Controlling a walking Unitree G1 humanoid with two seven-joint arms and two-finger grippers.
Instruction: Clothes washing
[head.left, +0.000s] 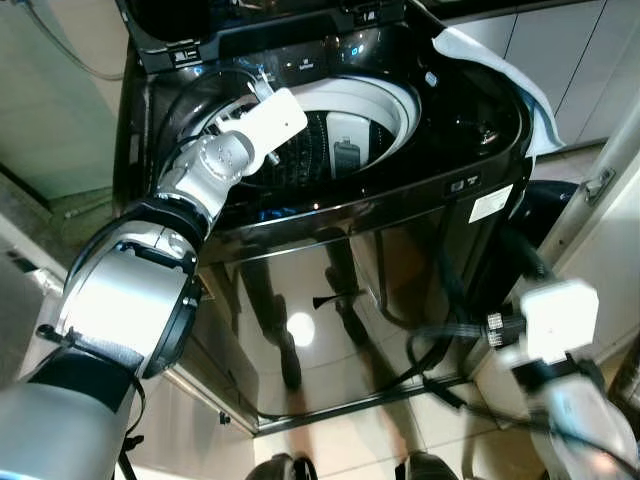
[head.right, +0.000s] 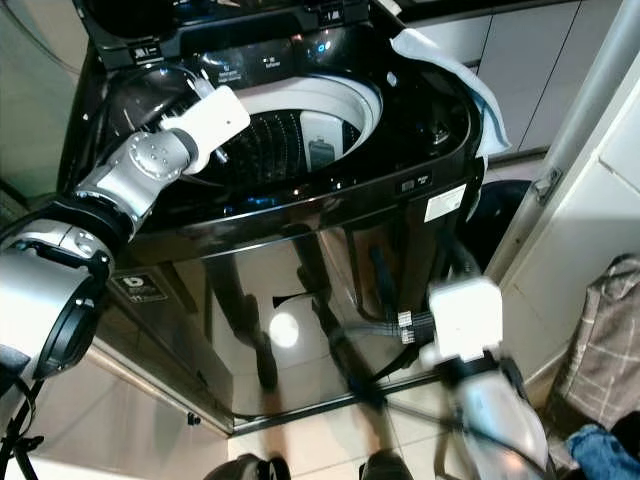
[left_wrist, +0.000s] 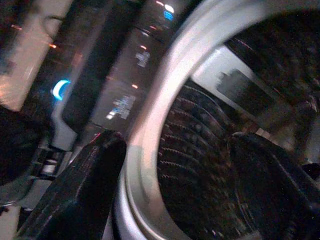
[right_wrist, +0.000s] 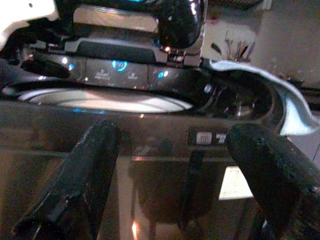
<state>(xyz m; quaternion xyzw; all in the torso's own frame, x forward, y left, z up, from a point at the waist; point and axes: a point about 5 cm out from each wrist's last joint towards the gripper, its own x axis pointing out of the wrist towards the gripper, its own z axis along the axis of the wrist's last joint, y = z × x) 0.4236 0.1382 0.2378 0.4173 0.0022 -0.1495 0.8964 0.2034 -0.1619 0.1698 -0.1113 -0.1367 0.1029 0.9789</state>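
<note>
Left gripper (left_wrist: 170, 190) hangs over the washing machine's (head.left: 330, 250) open top, one finger outside the drum rim (left_wrist: 150, 150), the other inside over the drum (head.left: 335, 140). Beyond it sits the control panel (head.left: 300, 62), with the raised lid (head.left: 160, 20) behind. Right gripper (right_wrist: 170, 190) sits low before the machine's front, fingers apart. Past it, a cloth (head.left: 490, 60) drapes over the machine's far right corner.
</note>
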